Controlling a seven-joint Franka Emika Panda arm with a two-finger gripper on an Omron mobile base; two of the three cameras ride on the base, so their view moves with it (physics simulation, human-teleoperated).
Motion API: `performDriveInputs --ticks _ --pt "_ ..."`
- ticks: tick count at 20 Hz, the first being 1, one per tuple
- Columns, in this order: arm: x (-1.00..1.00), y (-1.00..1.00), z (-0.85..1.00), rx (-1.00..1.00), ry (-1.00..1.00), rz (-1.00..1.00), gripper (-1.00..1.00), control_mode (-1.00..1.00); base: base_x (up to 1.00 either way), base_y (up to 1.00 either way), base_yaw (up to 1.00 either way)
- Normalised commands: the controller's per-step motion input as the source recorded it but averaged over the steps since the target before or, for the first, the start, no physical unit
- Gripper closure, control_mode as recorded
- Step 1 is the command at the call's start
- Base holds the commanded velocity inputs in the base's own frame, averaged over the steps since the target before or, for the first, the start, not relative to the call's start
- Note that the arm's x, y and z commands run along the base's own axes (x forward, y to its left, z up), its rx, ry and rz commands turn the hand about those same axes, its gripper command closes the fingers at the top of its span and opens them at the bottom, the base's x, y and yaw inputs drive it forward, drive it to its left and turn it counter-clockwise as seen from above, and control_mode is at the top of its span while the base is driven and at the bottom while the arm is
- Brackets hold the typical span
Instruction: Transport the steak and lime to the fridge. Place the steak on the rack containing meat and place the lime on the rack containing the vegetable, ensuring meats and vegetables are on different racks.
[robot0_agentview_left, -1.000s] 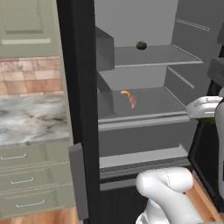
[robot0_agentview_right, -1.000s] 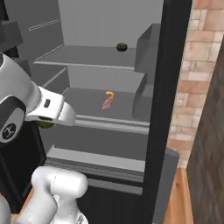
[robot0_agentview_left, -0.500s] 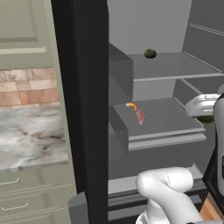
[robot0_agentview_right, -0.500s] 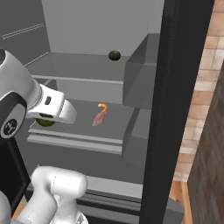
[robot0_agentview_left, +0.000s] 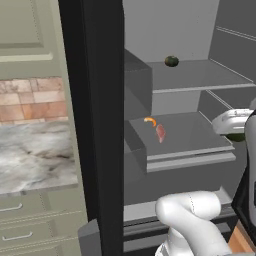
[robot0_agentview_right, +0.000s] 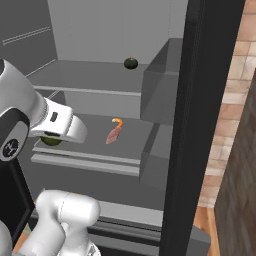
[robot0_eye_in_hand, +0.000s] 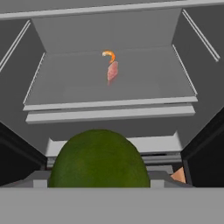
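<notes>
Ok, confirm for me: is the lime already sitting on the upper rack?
No, the lime sits at the gripper, low in front of the fridge's lower rack.

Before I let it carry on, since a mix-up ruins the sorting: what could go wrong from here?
1. The lime, held in the gripper, sits level with the lower rack, where the steak and shrimp lie. Released here, it would likely fall in front of that rack.
2. The vegetable sits on the upper shelf; lifting there could clip that shelf's front edge.
</notes>
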Motion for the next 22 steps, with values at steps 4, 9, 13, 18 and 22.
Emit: performDriveInputs --ticks 4,9,13,18,22 --pt "0.00 0.00 0.09 0.00 -0.07 0.00 1.00 -1.00 0.01 0.00 0.00" --pt "-0.05 0.00 0.39 0.00 -0.43 0.02 1.00 -1.00 0.00 0.00 0.00" --pt "0.07 0.04 0.44 0.00 -0.34 0.02 1.00 -1.00 0.00 0.00 0.00" --pt "0.44 0.12 0.56 0.00 0.00 0.01 1.00 -1.00 0.00 0.00 0.00" --pt "0.48 0.00 0.30 0.00 0.00 0.02 1.00 -1.00 0.00 0.00 0.00"
